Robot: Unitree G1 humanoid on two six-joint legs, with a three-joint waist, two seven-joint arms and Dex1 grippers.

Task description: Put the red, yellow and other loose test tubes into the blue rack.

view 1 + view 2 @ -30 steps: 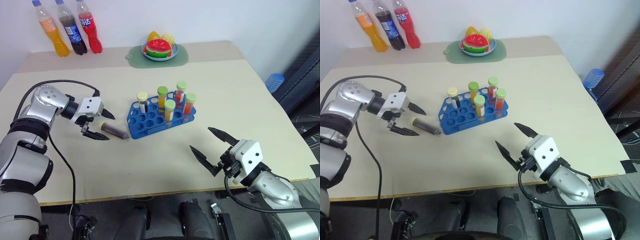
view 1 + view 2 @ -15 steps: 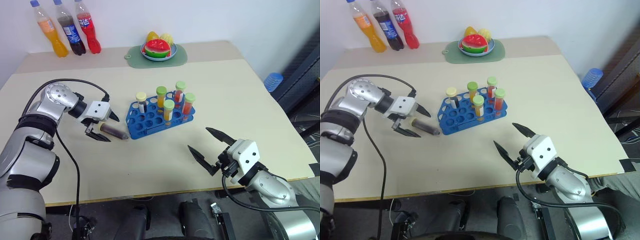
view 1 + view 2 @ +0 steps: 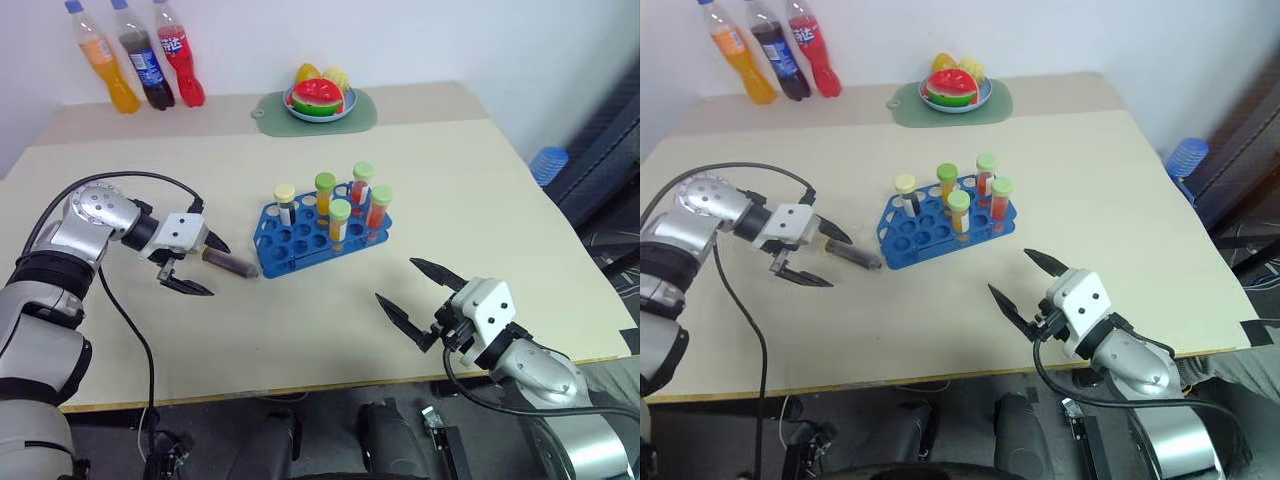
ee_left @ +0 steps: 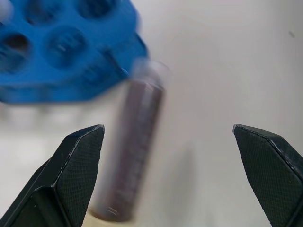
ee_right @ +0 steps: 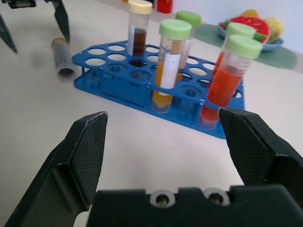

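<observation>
Left gripper [image 3: 200, 266], jaws spread and empty, straddles the dark loose test tube [image 3: 232, 264] lying at the blue rack's [image 3: 300, 243] 9 o'clock, ready to pinch. Right gripper [image 3: 418, 299] idles unclenched, empty.

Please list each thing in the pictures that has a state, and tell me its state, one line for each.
Left tool: open, around the dark tube, not closed on it.
Right tool: open, holds nothing.
Dark tube: lying on the table, beside the rack.
Blue rack: five capped tubes upright, many holes free.
Three bottles: upright, capped.
</observation>
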